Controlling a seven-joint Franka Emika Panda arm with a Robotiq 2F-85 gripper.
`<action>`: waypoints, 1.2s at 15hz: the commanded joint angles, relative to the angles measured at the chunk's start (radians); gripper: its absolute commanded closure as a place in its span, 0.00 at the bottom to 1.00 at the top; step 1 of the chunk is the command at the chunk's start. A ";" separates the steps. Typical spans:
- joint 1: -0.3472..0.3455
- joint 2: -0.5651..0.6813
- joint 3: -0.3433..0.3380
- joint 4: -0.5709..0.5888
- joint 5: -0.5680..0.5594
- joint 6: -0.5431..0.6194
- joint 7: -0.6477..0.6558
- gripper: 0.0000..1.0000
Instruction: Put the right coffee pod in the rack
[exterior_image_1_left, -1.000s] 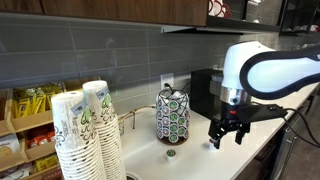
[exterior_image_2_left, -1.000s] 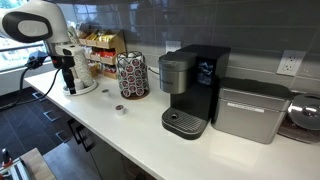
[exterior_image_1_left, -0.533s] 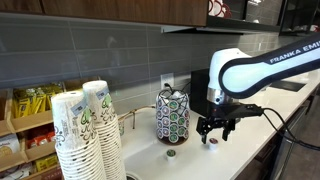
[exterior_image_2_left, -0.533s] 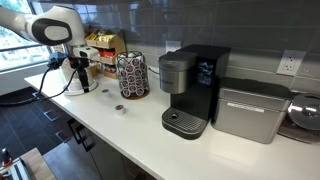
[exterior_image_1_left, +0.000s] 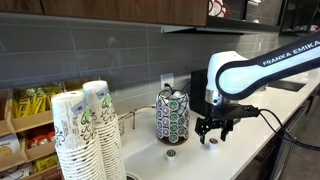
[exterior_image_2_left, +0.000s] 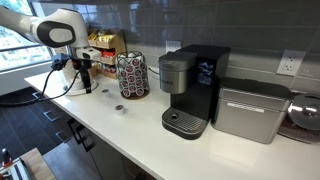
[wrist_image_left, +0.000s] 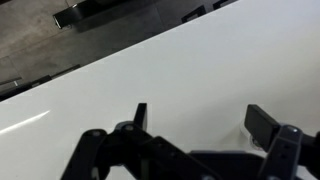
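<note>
The rack (exterior_image_1_left: 172, 115) stands upright by the wall, dark wire with green-and-white pod lids; it also shows in an exterior view (exterior_image_2_left: 132, 74). The right coffee pod (exterior_image_1_left: 212, 141), tiny with a reddish top, lies on the white counter below my gripper (exterior_image_1_left: 218, 127). A darker greenish pod (exterior_image_1_left: 171, 153) lies in front of the rack. My gripper (exterior_image_2_left: 85, 80) is open and empty, hovering well above the counter beside the rack. In the wrist view the open jaws (wrist_image_left: 200, 115) frame bare counter; the pod is not clearly seen there.
Stacked paper cups (exterior_image_1_left: 85, 135) stand close to one camera. A coffee machine (exterior_image_2_left: 192, 85) and a grey box appliance (exterior_image_2_left: 250, 108) stand along the counter past the rack. A shelf of packets (exterior_image_2_left: 103, 52) sits behind my gripper. The counter's front edge (exterior_image_2_left: 110, 135) is near.
My arm has swung in toward the rack and lowered over the reddish pod during the last second. In the last half second it has hardly moved. The jaws stay open.
</note>
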 joint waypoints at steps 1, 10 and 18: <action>0.011 0.001 -0.011 0.001 -0.004 -0.001 0.003 0.00; -0.045 0.092 -0.031 0.002 -0.091 0.141 0.061 0.00; -0.073 0.197 -0.075 0.003 -0.193 0.234 0.094 0.00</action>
